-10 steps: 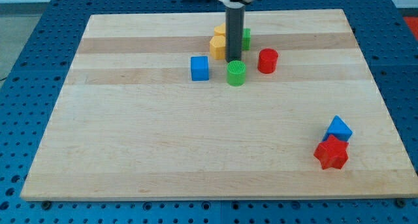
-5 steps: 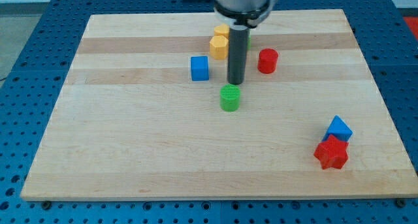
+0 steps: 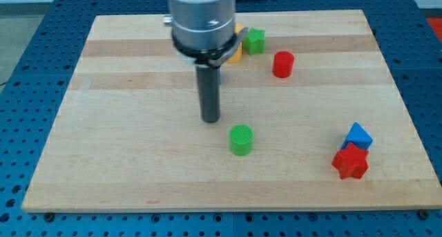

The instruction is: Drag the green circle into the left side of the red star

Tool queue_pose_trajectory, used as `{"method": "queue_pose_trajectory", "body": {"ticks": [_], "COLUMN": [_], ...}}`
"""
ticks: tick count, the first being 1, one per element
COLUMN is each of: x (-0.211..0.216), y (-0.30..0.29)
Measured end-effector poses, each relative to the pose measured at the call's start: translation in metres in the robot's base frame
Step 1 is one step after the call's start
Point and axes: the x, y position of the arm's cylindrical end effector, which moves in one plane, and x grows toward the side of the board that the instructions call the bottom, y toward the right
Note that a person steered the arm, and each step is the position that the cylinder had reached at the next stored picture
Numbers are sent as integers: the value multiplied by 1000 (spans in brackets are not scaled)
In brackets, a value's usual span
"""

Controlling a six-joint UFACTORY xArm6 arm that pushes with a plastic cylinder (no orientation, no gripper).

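The green circle (image 3: 241,139) stands on the wooden board (image 3: 138,168), near the middle and toward the view's bottom. The red star (image 3: 350,162) lies far to its right, near the board's lower right, with a blue block (image 3: 358,135) touching its upper side. My tip (image 3: 210,119) is just up and left of the green circle, a small gap apart from it. The arm's grey body above the rod covers part of the board's top middle.
A red cylinder (image 3: 282,63) stands at the upper middle right. A green block (image 3: 253,41) sits near the top. A yellow block (image 3: 236,52) and a blue cube (image 3: 218,74) are mostly hidden behind the arm.
The green circle has been pushed toward the view's bottom. My tip has moved down and to the left, from above the circle to its upper left. The arm now hides the blue cube and yellow blocks.
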Motion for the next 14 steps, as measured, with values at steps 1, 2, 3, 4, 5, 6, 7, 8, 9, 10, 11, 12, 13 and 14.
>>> {"method": "queue_pose_trajectory", "body": {"ticks": [1,2,3,4,5,6,7,8,9,10,11,12,13,14], "x": [25,53,60,65,92,100,100,100,99,80,63,63,63,58], "y": [25,78,77,33,28,68,104,104,65,55,77,119,150,142]}}
